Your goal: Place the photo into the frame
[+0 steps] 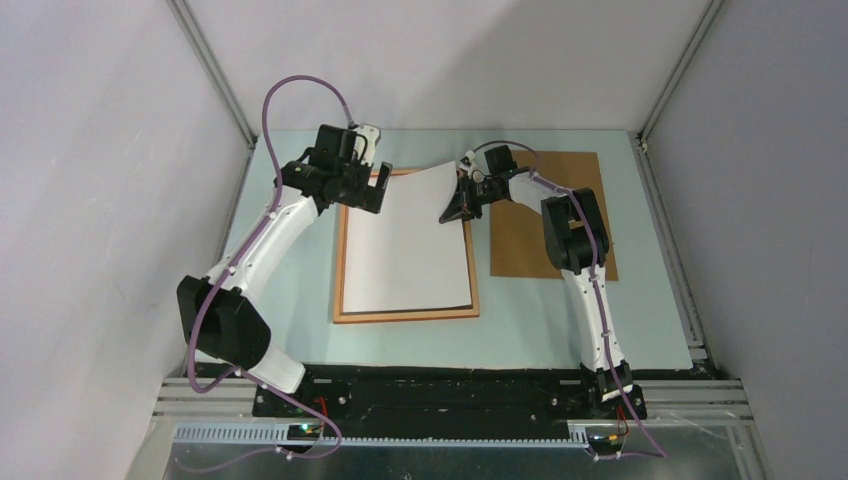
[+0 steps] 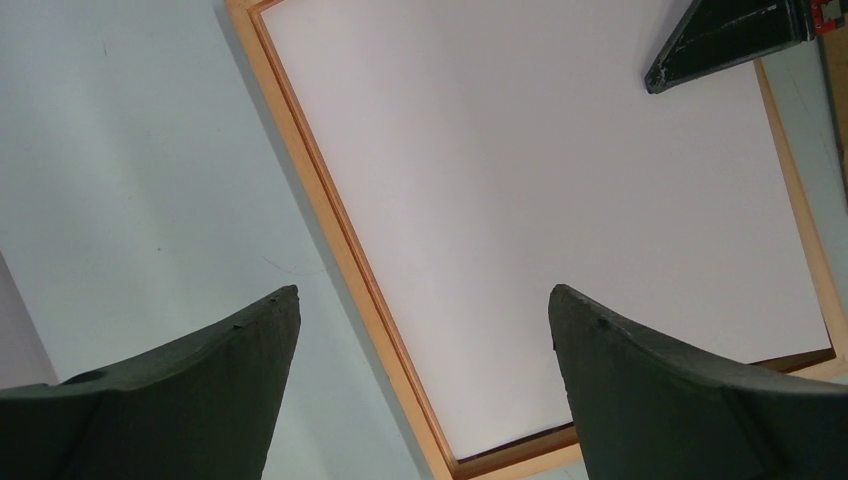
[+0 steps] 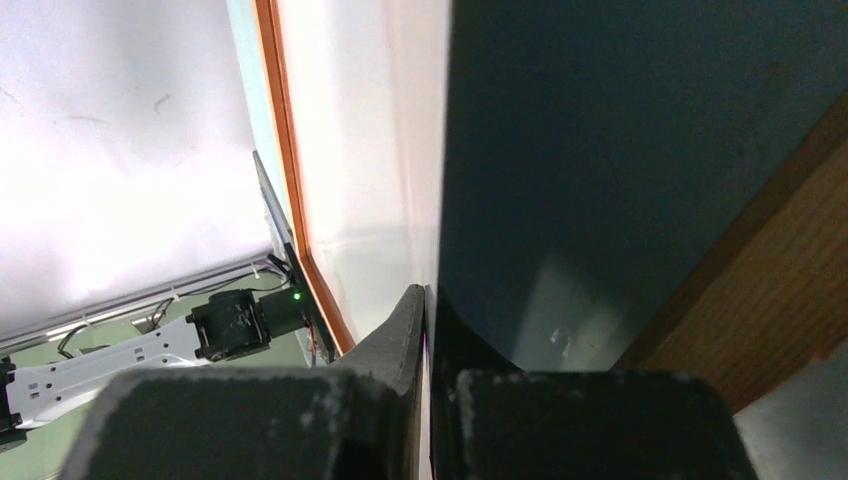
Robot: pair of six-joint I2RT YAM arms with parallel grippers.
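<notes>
White photo (image 1: 410,245) tilts above frame (image 1: 405,315), evident only overhead.

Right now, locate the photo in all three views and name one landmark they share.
Top external: photo at centre, white side up, over the frame.
Left wrist: photo fills centre and upper right.
Right wrist: photo is the pale strip left of centre.
Shared landmark: the frame's orange-brown rail along its edge.

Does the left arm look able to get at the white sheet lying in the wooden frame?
Probably yes: the left arm hangs over the frame, jaws open, and the photo lies bare beneath. The right arm pinches only its far right corner.
</notes>
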